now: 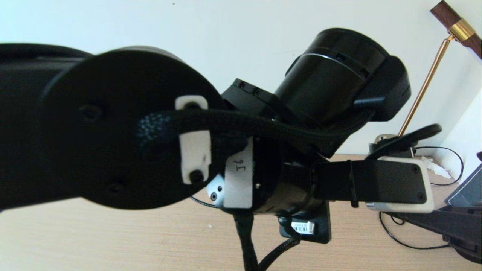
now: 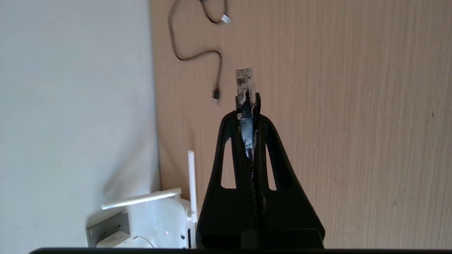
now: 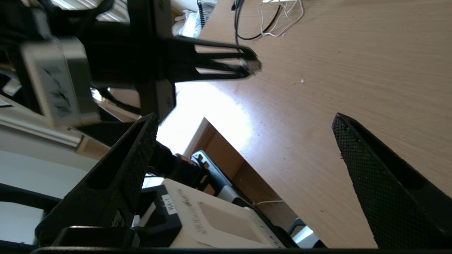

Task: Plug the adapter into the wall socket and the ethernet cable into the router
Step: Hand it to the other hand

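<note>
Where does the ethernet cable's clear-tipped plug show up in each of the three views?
Head view: not visible; black arm housings fill the frame.
Left wrist view: upper centre, clear-tipped black ethernet plug pinched in the shut left tool, pointing away over the table.
Right wrist view: the plug cannot be made out; the shut left tool shows.
Shared landmark: light wooden tabletop.

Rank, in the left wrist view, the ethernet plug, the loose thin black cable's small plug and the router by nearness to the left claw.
1. The ethernet plug, clamped in the shut left claw, clear tip sticking out beyond it.
2. The thin black cable's small plug, on the wooden table just beside the tip.
3. The router, back against the wall, beside the claw's base.
</note>
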Motion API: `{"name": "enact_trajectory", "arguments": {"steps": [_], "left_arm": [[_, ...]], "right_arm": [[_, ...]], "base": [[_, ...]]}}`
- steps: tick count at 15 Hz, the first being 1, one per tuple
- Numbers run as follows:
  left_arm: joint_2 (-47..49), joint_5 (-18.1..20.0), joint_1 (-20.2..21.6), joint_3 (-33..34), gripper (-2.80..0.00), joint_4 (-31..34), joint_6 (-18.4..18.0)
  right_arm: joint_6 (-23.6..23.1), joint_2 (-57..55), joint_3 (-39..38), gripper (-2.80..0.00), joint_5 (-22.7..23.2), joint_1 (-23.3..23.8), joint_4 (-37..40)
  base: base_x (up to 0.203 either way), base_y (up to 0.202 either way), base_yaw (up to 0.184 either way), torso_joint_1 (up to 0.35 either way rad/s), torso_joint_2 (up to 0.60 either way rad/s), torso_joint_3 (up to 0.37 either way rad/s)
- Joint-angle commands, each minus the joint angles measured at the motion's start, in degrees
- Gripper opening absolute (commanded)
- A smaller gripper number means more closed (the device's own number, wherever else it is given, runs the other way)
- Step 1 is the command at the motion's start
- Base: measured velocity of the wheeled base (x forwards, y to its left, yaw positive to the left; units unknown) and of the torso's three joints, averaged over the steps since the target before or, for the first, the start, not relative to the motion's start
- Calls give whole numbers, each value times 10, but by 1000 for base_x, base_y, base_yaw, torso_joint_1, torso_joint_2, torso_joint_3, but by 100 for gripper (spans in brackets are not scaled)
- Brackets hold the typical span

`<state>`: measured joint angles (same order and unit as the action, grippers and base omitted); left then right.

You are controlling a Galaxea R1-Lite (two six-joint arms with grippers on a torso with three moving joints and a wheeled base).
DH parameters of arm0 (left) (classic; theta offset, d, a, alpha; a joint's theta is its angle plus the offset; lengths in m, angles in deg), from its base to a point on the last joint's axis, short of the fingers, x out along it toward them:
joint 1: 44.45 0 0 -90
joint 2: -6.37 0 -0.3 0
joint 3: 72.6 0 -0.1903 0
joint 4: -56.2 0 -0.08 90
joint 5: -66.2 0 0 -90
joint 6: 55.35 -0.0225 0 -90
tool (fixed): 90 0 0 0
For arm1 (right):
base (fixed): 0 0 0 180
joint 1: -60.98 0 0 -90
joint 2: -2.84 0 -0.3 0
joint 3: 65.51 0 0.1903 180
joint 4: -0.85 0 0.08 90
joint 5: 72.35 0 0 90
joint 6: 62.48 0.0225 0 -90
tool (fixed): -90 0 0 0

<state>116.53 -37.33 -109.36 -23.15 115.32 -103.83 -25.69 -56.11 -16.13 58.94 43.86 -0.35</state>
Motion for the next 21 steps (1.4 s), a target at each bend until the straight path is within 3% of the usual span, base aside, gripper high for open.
{"name": "enact_trajectory", "arguments": {"steps": [1, 5, 9, 19, 20, 21], "left_arm": [[16, -2, -10, -8, -280, -3, -7], [18, -2, -29, -15, -280, -10, -26], [17, 10, -32, -20, -280, -52, -25], [-13, 18, -74, 18, -280, -60, -26], [-13, 18, -78, 18, -280, -61, -26], [-13, 17, -80, 18, -280, -62, -26]], "right_arm": [[14, 1, 0, 0, 4, -1, -3], [39, 1, 1, 0, 8, -29, -6], [40, 13, -7, 0, 9, -30, -8], [40, 17, -10, 0, 6, -30, -8], [40, 16, -9, -271, 6, -29, -8], [40, 16, -9, -280, 6, -29, -8]], "base": [[0, 0, 0, 0, 0, 0], [0, 0, 0, 0, 0, 0], [0, 0, 0, 0, 0, 0], [0, 0, 0, 0, 0, 0], [0, 0, 0, 0, 0, 0], [0, 0, 0, 0, 0, 0]]}}
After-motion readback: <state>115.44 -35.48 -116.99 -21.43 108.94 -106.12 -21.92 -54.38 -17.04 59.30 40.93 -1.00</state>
